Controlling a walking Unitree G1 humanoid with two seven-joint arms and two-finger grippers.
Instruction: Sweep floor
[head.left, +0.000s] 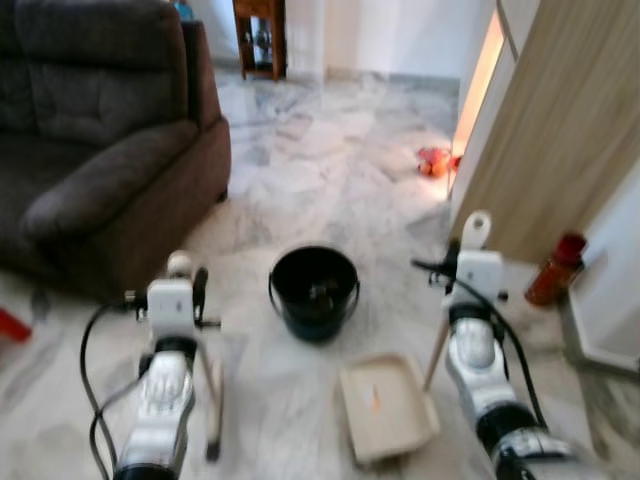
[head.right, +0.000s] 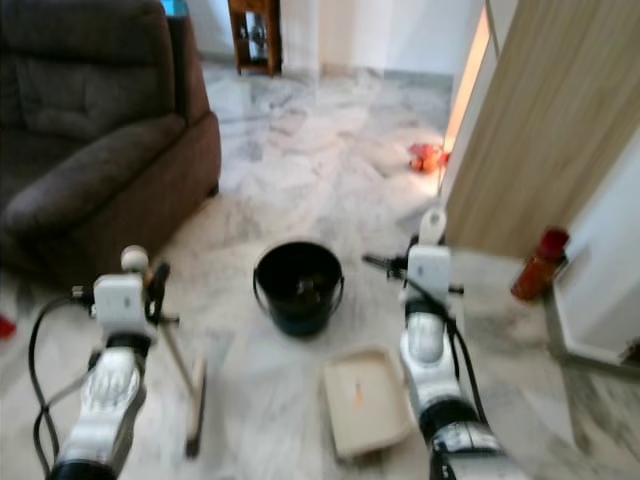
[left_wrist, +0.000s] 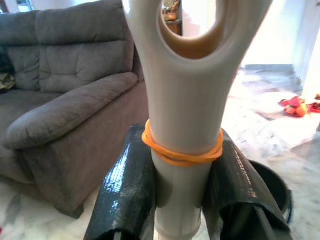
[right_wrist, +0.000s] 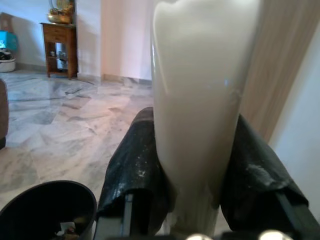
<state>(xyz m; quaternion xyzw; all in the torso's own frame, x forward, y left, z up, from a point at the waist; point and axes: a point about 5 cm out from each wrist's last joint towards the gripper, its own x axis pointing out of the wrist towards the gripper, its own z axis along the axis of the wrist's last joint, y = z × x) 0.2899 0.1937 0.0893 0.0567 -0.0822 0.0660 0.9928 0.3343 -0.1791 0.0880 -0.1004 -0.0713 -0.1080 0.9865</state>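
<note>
Far left: dark grey fabric sofa (head.left: 95, 150) on the pale marbled tile floor (head.left: 330, 160). Beside its front corner, left hand (left_wrist: 175, 200) clamped on the cream plastic broom handle (left_wrist: 182, 130), black fingers (left_wrist: 127, 195) pressed against both sides just below an orange rubber band (left_wrist: 182, 152); broom shaft slanting down to the floor by the left arm, its head (head.left: 213, 415) low on the tiles. Near the middle, round black plastic bucket (head.left: 314, 290) standing upright on the floor, some small scraps inside. Just in front of it, toward the right arm, flat cream plastic dustpan (head.left: 385, 405) lying on the tiles with a small orange bit in its tray. Right hand (right_wrist: 192, 200) closed around the dustpan's upright cream handle (right_wrist: 197, 100), fingers gripping both flanks. Beyond, small orange-red object (head.left: 435, 160) on the floor by a light wooden panel (head.left: 560, 120); red bottle (head.left: 555, 268) at the far right. Brown wooden side cabinet (head.left: 260, 35) at the back wall.
</note>
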